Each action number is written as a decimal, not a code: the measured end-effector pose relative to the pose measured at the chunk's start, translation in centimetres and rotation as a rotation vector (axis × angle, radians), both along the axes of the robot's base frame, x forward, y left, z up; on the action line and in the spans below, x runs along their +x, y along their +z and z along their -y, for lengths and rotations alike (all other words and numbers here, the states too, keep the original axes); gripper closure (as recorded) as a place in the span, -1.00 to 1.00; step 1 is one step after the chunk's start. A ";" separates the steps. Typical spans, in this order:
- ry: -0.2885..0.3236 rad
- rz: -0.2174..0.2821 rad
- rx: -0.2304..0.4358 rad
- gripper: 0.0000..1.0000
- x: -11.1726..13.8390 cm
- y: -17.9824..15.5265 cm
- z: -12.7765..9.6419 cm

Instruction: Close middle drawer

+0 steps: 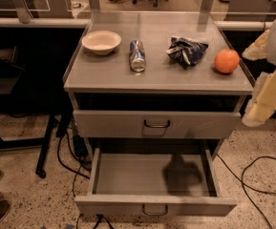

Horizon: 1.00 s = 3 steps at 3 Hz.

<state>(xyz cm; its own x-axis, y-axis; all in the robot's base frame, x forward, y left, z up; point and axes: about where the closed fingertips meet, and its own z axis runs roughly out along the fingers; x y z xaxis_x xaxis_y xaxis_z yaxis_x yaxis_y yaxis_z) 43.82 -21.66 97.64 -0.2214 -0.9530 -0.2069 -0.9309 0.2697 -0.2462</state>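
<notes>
You have yet to push the wide-open middle drawer (155, 205); your gripper (264, 101) hangs right of the table (156, 78), mostly open and empty.

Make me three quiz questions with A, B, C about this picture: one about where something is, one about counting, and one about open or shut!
1. Where is the robot's cream end effector?
A) beside the right side of the grey metal cabinet
B) inside a drawer
C) on the floor

2. How many things lie on the cabinet top?
A) two
B) four
C) six

3. The low-fronted grey middle drawer with the small loop handle is:
A) shut
B) pulled far out and empty
C) pulled out and full of toys

Answers:
1 A: it hangs off the cabinet's right edge, higher than the cabinet top.
2 B: there is a white bowl, a blue and silver can, a crumpled dark bag and a round orange fruit.
3 B: its bare grey floor shows.
</notes>
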 end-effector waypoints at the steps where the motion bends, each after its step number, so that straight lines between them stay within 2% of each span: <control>1: 0.000 0.000 0.000 -0.16 0.0 0.0 0.0; 2: 0.000 0.000 0.000 0.31 0.0 0.0 0.0; 3: 0.000 0.000 0.000 0.90 0.0 0.0 0.0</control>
<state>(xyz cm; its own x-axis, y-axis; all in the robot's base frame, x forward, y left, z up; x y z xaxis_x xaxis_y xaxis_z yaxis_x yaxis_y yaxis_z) 43.82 -21.66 97.64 -0.2213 -0.9530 -0.2069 -0.9309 0.2697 -0.2463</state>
